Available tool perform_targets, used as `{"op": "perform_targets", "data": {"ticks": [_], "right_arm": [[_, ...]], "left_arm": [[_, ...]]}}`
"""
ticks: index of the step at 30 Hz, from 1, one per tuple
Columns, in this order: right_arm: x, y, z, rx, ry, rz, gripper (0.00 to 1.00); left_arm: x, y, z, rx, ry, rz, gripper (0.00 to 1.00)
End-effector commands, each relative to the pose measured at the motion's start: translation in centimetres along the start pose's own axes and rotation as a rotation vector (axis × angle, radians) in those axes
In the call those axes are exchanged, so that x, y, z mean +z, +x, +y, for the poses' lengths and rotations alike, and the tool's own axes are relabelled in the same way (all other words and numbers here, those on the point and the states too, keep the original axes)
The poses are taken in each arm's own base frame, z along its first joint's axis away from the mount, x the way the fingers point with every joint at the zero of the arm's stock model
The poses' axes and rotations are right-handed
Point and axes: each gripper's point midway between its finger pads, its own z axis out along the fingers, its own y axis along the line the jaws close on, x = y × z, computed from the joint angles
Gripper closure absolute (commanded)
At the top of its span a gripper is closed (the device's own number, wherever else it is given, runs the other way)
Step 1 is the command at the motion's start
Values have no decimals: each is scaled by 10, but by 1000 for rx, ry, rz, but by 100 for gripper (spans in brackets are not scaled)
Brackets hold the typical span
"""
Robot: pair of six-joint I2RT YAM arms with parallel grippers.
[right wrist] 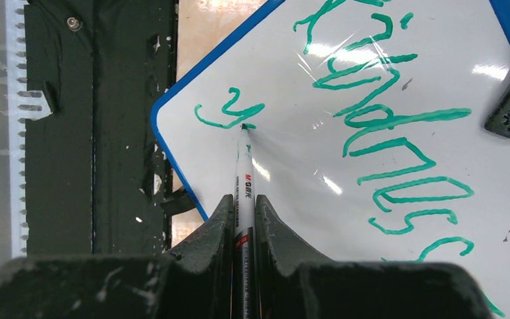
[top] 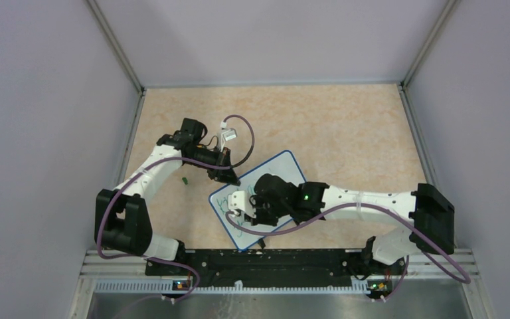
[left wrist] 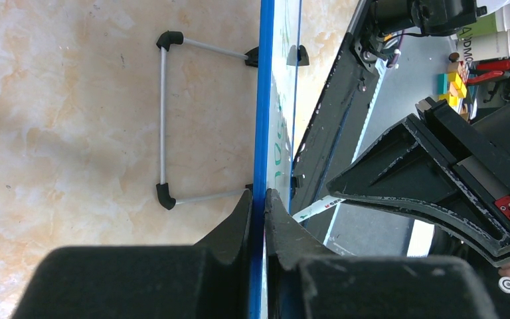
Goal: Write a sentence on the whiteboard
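Observation:
The whiteboard (top: 280, 171), white with a blue rim, lies tilted on the table in front of the arm bases. My left gripper (left wrist: 259, 194) is shut on its blue rim (left wrist: 263, 100), at the far left edge in the top view (top: 234, 178). My right gripper (right wrist: 244, 199) is shut on a white marker (right wrist: 244, 173), and the marker's tip touches the board (right wrist: 292, 179) near its near corner. The sentence (right wrist: 385, 133) is green script: one line running up the board, and a "y" (right wrist: 229, 111) beginning a second line at the tip. The right gripper (top: 244, 209) hovers over the board's near left part.
The board's wire stand (left wrist: 163, 119) lies on the tan tabletop behind the board. A small green cap (top: 184, 179) lies left of the board. The black rail (right wrist: 99, 133) runs along the near edge, close to the board's corner. Grey walls enclose the table (top: 345, 133).

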Motion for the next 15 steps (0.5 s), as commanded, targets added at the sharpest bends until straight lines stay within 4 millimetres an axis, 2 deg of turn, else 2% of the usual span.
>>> {"op": "perform_targets", "data": {"ticks": [1, 9, 15], "right_arm": [[-3, 10, 1, -13, -3, 26, 100], [-10, 15, -2, -17, 24, 39, 100], [-15, 10, -22, 12, 91, 31, 100]], "left_arm": [[9, 23, 20, -15, -81, 81, 100], [10, 23, 21, -17, -82, 83, 100], [10, 24, 21, -18, -82, 84, 100]]}}
